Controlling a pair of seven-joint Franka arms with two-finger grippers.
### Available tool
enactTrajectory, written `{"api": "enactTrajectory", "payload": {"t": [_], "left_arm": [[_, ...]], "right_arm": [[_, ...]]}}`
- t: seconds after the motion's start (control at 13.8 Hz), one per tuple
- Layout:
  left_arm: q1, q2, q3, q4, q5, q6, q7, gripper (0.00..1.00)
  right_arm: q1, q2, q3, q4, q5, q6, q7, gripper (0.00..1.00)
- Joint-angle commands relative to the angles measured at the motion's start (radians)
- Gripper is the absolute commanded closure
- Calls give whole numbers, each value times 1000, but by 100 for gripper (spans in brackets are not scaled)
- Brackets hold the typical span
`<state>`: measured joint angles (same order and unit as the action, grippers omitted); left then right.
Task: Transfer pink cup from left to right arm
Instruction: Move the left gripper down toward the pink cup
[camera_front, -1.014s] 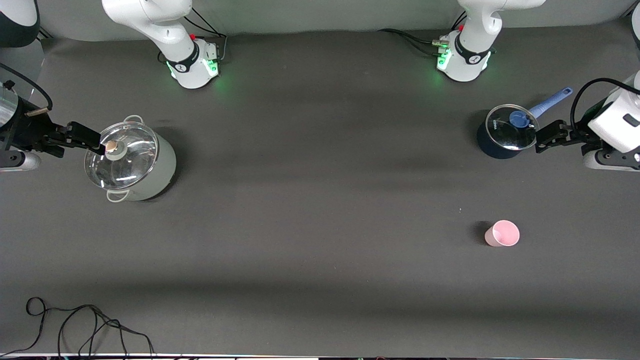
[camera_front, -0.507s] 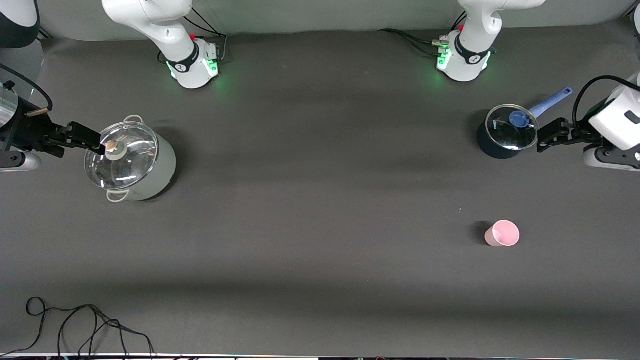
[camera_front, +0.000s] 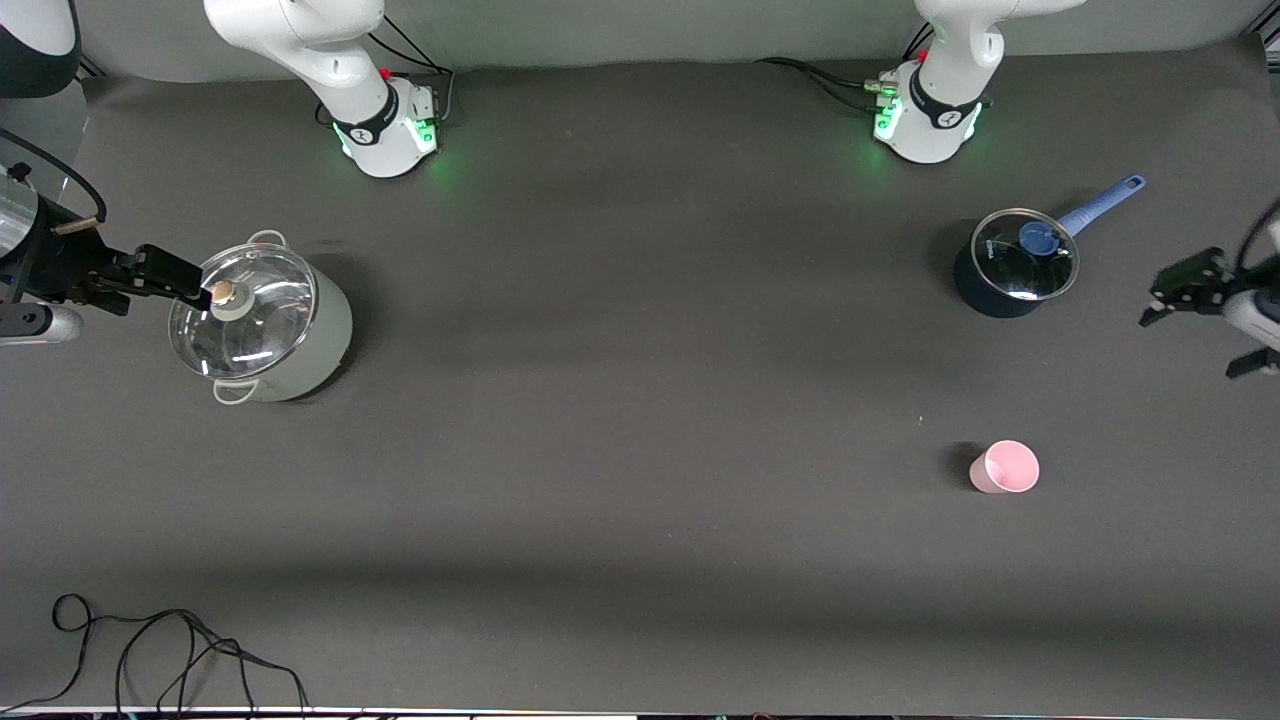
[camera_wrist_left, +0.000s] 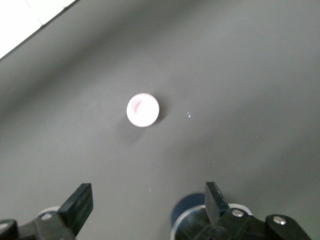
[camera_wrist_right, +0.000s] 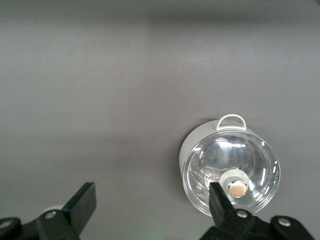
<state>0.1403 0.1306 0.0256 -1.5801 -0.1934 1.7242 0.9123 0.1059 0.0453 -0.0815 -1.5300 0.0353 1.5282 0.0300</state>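
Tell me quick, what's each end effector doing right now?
Left end effector: open, holding nothing, above the table with the pink cup in its view.
Right end effector: open, empty, by the lidded pot.

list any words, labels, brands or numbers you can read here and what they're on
None can be read.
Black band on the right arm's base: a small white mark, too small to read.
Black band on the left arm's base: the same kind of mark, too small to read.
Glass lid of the dark blue saucepan: a faint mark near its rim, too small to read.
Pink cup and pale green pot: no text visible.
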Motion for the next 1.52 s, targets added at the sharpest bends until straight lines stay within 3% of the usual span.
{"api": "enactTrajectory", "payload": {"t": [0.0,0.51,0.87,1.16,1.45], "left_arm": [[123,121,-4,32,-185,9,292,0],[318,432,-6,5,-647,-5,1027,0],[374,618,-9,-4,-819,-17,1399,0],[395,734,-10,-18,-971,-73,1580,0],[395,800,-13,-17,-1046,-75,1639,0]], "right_arm": [[2,7,-4,8,15,-13,-12,0],[3,5,-4,4,14,-13,-12,0],[5,5,-3,2,12,-13,-12,0],[5,2,-1,-4,12,-13,-10,0],[5,1,0,-9,12,-13,-10,0]]}}
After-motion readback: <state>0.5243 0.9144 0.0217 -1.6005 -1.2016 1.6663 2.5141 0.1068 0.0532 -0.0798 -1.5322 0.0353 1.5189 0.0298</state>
